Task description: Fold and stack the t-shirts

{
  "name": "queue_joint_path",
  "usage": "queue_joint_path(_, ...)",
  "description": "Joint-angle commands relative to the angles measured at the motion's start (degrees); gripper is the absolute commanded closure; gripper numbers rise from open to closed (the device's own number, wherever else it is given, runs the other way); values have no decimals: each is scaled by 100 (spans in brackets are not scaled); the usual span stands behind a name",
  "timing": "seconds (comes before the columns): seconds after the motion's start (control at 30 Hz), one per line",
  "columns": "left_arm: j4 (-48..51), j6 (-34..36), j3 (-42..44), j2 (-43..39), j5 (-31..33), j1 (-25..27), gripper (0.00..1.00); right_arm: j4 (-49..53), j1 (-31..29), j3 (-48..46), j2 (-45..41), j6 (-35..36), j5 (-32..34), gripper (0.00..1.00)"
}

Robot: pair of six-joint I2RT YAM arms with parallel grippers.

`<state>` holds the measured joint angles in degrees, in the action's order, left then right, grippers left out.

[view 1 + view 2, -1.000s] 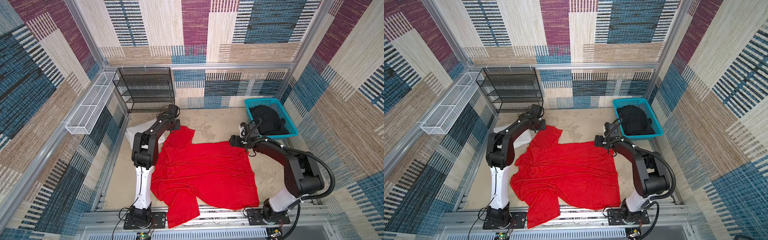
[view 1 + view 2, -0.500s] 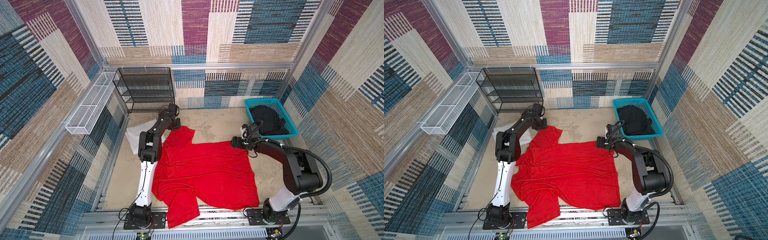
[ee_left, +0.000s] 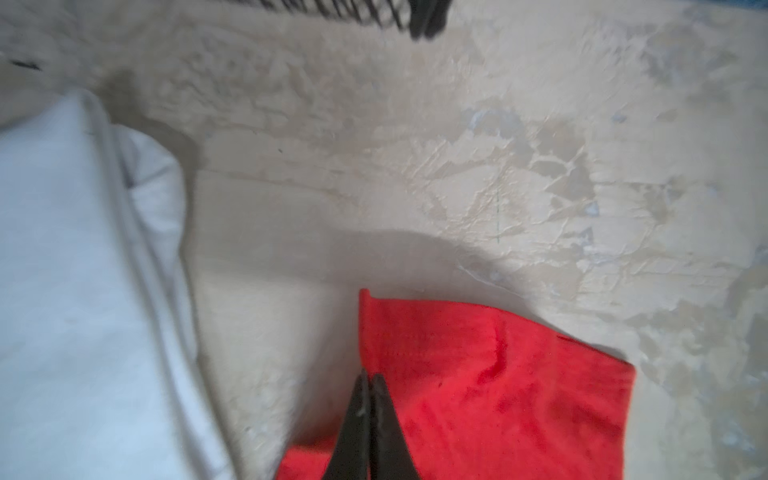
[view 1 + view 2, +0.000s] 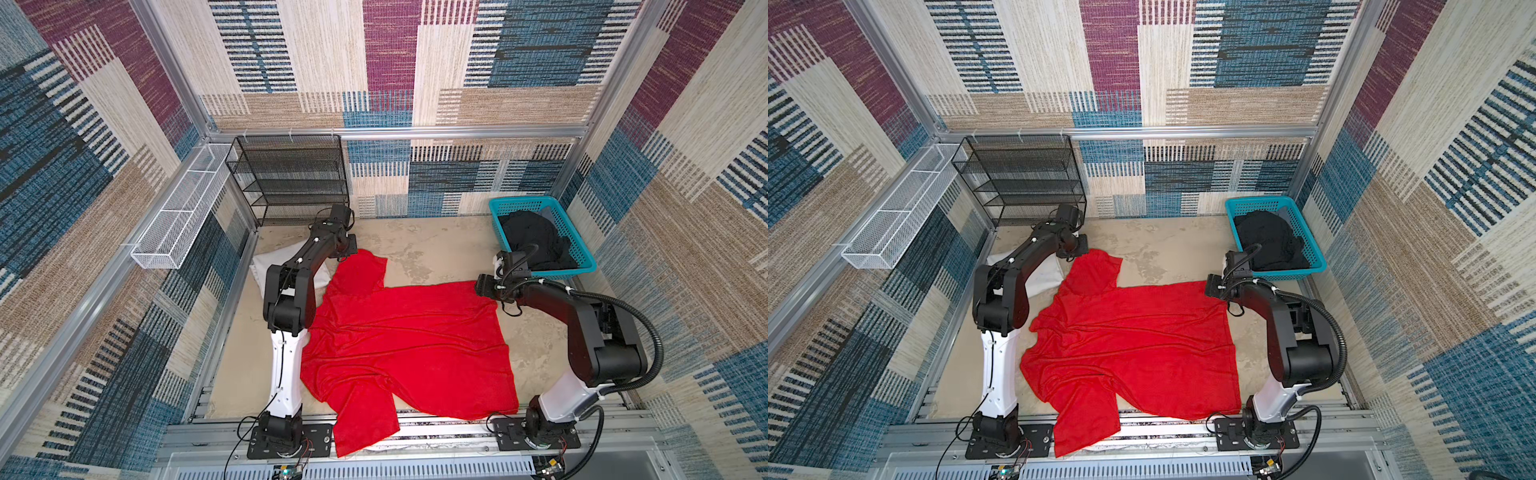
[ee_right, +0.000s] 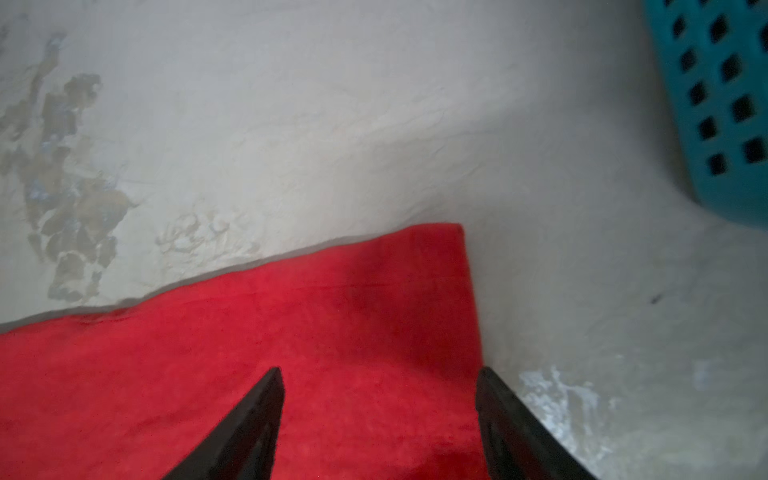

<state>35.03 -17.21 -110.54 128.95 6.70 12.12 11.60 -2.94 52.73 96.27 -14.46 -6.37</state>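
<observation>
The red t-shirt (image 4: 407,332) lies spread over the middle of the counter (image 4: 436,245), with one sleeve hanging past the near edge. It is soft, light and limp, so I judge it will sag and drag unless I lift it by corners and hems. My left hand (image 3: 368,382) is pinched shut on the side edge of the far sleeve. My right hand (image 5: 379,374) stands wide, jaws astride the shirt's far right corner. The white t-shirt (image 3: 62,291) lies by the left edge, just beside that sleeve. The black t-shirt (image 4: 528,237) sits bundled in the teal basket (image 4: 523,202) at the far right corner, close to my right wrist. A black wire rack (image 4: 291,178) crowds the far left corner.
</observation>
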Motion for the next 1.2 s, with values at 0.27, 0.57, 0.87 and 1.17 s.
queue_joint_path(0.27,-606,89,838,-578,451,-118,100,-270,4,566,569,83,508,41)
queue_joint_path(0.57,-582,172,804,-524,266,-148,100,-268,4,855,1031,106,621,58)
queue_joint_path(0.87,-513,244,747,-561,147,-166,100,-333,7,966,1196,151,524,93)
queue_joint_path(1.17,-432,416,603,-909,80,-262,100,-379,6,1172,826,254,312,100)
